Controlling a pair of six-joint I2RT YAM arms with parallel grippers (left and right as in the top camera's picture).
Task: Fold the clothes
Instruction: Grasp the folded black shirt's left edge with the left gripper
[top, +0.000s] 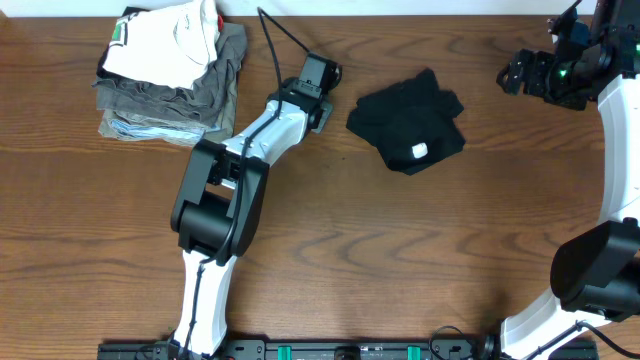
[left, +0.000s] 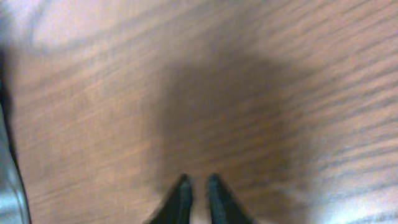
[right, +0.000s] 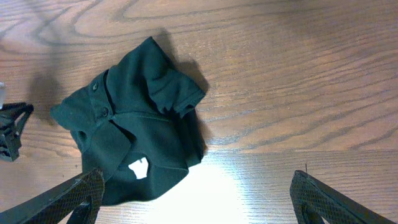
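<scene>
Black shirt: the black shirt (top: 408, 125) lies in a loose, crumpled heap on the wooden table (top: 400, 260), not laid out flat. The right wrist view shows a collar with two small buttons, and a sleeve folded over the top of the heap.

White tag: the white tag (right: 138, 168) shows on the shirt's near edge, on the side toward the arm bases.

Left gripper: the left gripper (left: 197, 190) points down at bare wood just to the left of the shirt. It does not touch the shirt. Its two dark fingertips (left: 181, 198) are barely parted, with a thin strip of table showing between them and nothing gripped. The left wrist view is blurred, and only wood grain and a dark shadow show ahead of the tips.

Right gripper: the right gripper (right: 198, 177) is held off to the right of the shirt, well apart from it, and its camera looks back at the heap. Its fingers (right: 74, 196) are spread wide, one at each lower corner of that view. They hold nothing, and only table and part of the shirt show between them.

Folded stack: a pile of folded garments (top: 170, 85) sits well to the left of the shirt, beyond the left arm. A white one is on top, with grey-olive and light blue ones beneath.

Contact: neither gripper touches the shirt.
</scene>
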